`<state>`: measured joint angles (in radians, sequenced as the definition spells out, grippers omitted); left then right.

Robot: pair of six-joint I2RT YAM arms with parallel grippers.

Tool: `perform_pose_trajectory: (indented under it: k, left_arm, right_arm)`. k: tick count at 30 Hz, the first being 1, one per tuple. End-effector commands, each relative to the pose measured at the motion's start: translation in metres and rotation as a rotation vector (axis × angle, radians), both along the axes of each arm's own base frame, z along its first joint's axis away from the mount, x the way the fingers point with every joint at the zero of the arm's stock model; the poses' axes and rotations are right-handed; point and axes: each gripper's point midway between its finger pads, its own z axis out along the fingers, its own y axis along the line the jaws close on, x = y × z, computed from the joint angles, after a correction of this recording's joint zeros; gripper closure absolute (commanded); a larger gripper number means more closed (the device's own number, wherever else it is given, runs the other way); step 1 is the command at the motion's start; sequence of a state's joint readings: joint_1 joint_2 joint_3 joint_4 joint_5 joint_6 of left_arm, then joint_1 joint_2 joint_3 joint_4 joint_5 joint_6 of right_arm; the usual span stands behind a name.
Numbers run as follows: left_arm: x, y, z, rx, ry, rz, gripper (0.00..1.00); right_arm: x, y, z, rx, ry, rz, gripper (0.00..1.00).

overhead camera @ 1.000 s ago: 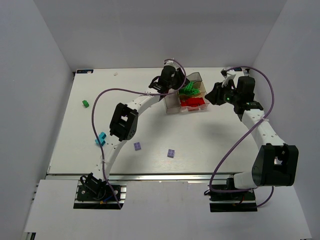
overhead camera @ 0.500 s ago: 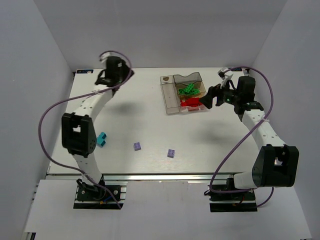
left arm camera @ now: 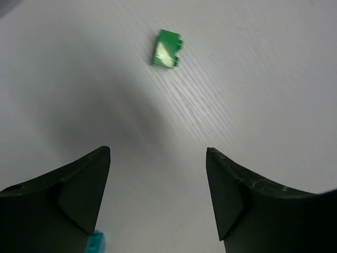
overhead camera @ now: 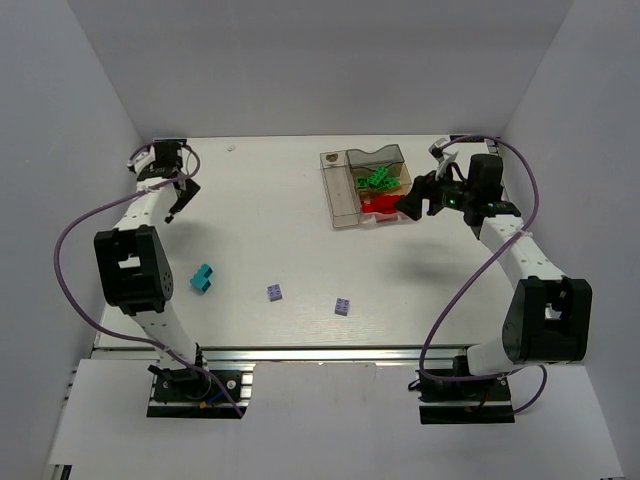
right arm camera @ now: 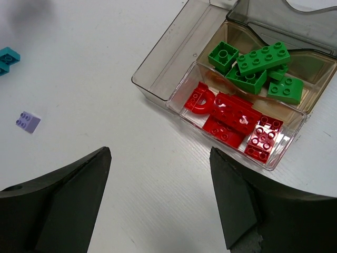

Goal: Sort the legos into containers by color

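The containers (overhead camera: 343,200) stand at the back centre as one clear block. One compartment holds green legos (right arm camera: 262,62), another holds red legos (right arm camera: 234,118), and the long narrow compartment (right arm camera: 176,52) is empty. My left gripper (overhead camera: 174,200) is open and empty at the far left. In the left wrist view it (left arm camera: 158,161) hovers over the table, with a loose green lego (left arm camera: 167,49) lying ahead of it. My right gripper (overhead camera: 412,206) is open and empty just right of the containers, and shows above the table in the right wrist view (right arm camera: 160,163).
A teal lego (overhead camera: 203,279) lies at the left. Two lilac legos (overhead camera: 274,292) (overhead camera: 342,306) lie near the front centre. The right wrist view shows one lilac lego (right arm camera: 27,122) and the teal one (right arm camera: 6,58). White walls enclose the table.
My left arm has swung from the containers across to the far left, over the green lego. My right gripper has shifted slightly left toward the containers.
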<state>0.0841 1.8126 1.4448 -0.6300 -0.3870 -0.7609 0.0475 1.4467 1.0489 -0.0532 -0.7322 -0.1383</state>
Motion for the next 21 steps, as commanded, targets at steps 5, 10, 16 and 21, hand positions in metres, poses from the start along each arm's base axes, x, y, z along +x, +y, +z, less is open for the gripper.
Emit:
perform_pose_trajectory:
  k: [5,10,16,21]
  left_arm:
    - [-0.002,0.047,-0.031,0.123,0.187,-0.065,0.16]
    - [0.021,0.054,-0.051,0.108,0.224,-0.142,0.16]
    - [0.041,0.06,-0.065,0.109,0.214,-0.163,0.16]
    - [0.057,0.074,-0.064,0.135,0.18,-0.174,0.19]
  right_arm:
    - [0.006,0.0,0.01,-0.003,-0.031,-0.009,0.19]
    - [0.008,-0.002,0.012,-0.008,-0.038,-0.016,0.19]
    - [0.012,-0.005,0.014,-0.021,-0.036,-0.028,0.19]
    - [0.017,-0.005,0.016,-0.033,-0.037,-0.031,0.19]
